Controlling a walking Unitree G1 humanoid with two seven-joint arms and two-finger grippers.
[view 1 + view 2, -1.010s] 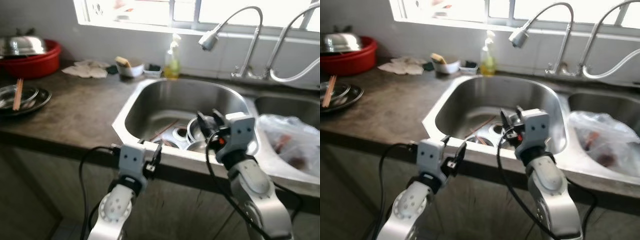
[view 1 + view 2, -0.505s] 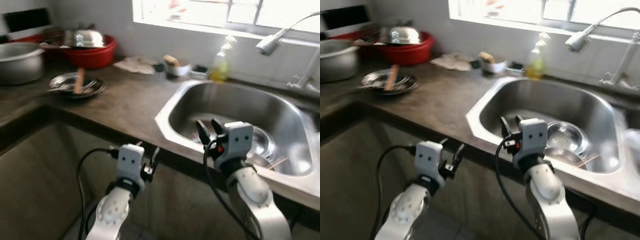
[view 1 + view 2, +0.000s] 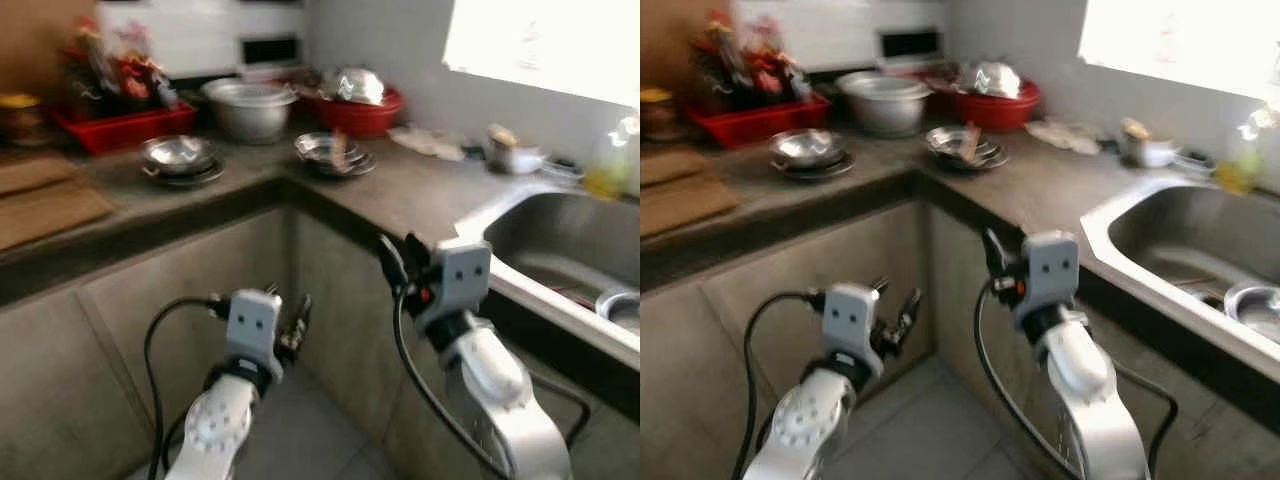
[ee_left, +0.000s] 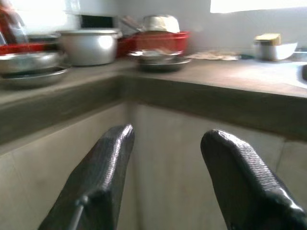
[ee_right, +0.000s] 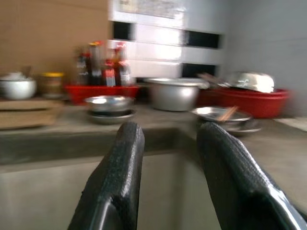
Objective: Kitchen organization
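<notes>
We found the left gripper at lower centre of the head view, fingers parted and empty, touching nothing, in front of the cabinet face below the counter. The right gripper stood right of centre, its fingers likewise spread apart with nothing between them. The frames were blurred. On the corner counter, upper centre, we noted a grey metal pot, a red basin holding a shiny lid, two stacks of steel bowls, one with chopsticks across it. The sink lay at right.
</notes>
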